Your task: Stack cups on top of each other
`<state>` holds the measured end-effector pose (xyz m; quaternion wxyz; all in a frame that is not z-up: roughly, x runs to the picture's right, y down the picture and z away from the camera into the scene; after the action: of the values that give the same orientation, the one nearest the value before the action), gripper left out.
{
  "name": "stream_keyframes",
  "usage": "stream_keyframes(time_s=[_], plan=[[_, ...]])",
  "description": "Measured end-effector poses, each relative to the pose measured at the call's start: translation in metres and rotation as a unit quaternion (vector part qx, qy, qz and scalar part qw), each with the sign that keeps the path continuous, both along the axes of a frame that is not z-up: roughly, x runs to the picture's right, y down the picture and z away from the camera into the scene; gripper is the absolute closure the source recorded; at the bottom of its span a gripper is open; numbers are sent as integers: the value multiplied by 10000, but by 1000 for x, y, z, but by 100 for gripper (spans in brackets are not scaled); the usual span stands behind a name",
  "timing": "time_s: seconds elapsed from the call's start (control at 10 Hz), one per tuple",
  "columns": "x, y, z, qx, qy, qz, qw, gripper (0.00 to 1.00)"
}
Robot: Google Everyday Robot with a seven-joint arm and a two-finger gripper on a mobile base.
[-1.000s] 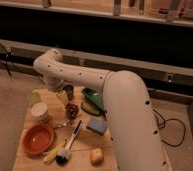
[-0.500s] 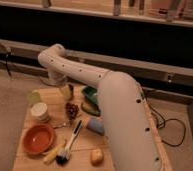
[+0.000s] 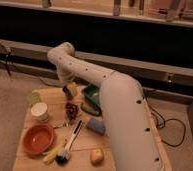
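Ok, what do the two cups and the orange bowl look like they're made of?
White round cup: matte plastic or paper, opaque with no glint. Pale green cup behind it: likely similar matte plastic, hard to confirm. Orange round bowl: smooth plastic, judging by its even colour and faint sheen. The gripper hangs over the light wooden table, right of both cups.

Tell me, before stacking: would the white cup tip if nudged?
Upright and squat, the white cup likely slides rather than tips. Smaller than the orange bowl, it's probably light. The gripper hangs beside the green tray.
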<state>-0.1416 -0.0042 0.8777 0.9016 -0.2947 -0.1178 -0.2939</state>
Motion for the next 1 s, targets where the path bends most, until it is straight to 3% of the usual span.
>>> stream_keyframes(time_s=[1.0], plan=[[39, 18, 22, -168, 292, 152, 9993, 20]])
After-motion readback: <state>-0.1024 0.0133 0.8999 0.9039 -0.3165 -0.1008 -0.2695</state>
